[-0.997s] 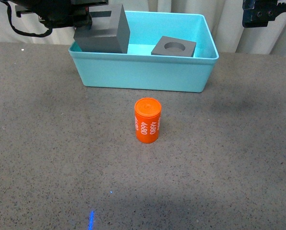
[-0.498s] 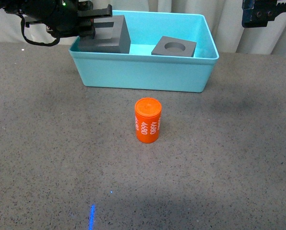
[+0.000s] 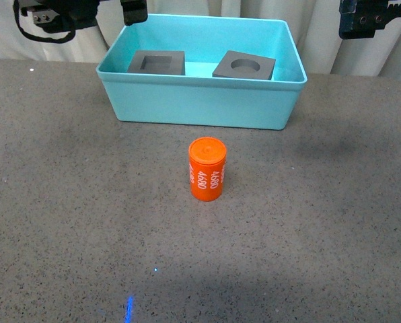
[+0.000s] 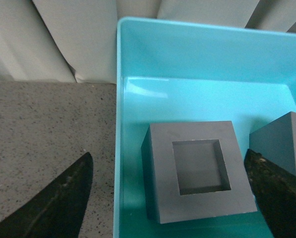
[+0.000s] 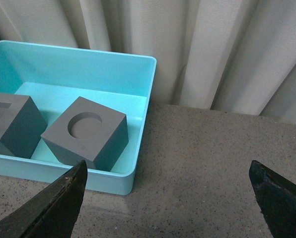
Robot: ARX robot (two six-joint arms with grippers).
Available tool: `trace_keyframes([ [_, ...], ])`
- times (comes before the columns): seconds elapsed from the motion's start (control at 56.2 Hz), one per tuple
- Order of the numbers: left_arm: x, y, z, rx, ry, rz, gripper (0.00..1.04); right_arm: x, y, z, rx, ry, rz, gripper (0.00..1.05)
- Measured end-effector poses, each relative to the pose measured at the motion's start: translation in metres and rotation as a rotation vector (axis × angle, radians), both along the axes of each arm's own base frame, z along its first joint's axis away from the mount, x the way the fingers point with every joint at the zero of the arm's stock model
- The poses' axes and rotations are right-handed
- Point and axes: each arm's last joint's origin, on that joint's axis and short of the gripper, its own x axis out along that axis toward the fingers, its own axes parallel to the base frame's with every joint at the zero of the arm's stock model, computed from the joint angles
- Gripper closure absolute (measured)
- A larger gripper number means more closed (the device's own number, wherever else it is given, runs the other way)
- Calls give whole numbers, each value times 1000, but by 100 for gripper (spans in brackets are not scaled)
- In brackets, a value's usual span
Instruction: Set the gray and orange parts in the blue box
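The blue box (image 3: 200, 101) stands at the back of the table. Inside it lie the gray cube with the square recess (image 3: 157, 63) on the left and the gray cube with the round recess (image 3: 243, 66) on the right. The orange cylinder (image 3: 206, 169) with white "4680" print stands upright on the table in front of the box. My left gripper (image 4: 173, 198) is open above the square-recess cube (image 4: 197, 171), not touching it; part of it shows in the front view (image 3: 86, 10). My right gripper (image 5: 170, 198) is open and empty over bare table beside the box (image 5: 138, 163); its arm shows at the top right (image 3: 372, 17).
A pale curtain (image 3: 321, 27) hangs behind the table. The speckled gray tabletop (image 3: 86, 222) spreads around the cylinder. A small blue light mark (image 3: 128, 308) lies near the front edge.
The square-recess cube, held tilted over the box's left rim a second ago, now lies flat inside the box. My left gripper has let go of it and risen.
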Motion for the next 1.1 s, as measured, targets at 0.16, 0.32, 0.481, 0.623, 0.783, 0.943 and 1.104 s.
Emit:
trace_keyframes([
  [0.16,-50,8,30,13,-109,77,7,0,0,0,0,0,0,10],
  [0.32,-102,17,29,45,-266,125,17,0,0,0,0,0,0,10],
  [0.481,-145,32,21,65,-470,116,42,0,0,0,0,1,0,10],
  [0.623,-178,45,16,79,-493,123,66,0,0,0,-1,1,0,10],
  [0.783,-219,57,4,86,-476,115,102,0,0,0,0,1,1,10],
  [0.943,-242,62,2,90,-485,115,101,0,0,0,-1,1,1,10],
  [1.104,-261,71,-3,89,-480,101,101,0,0,0,0,1,1,10],
])
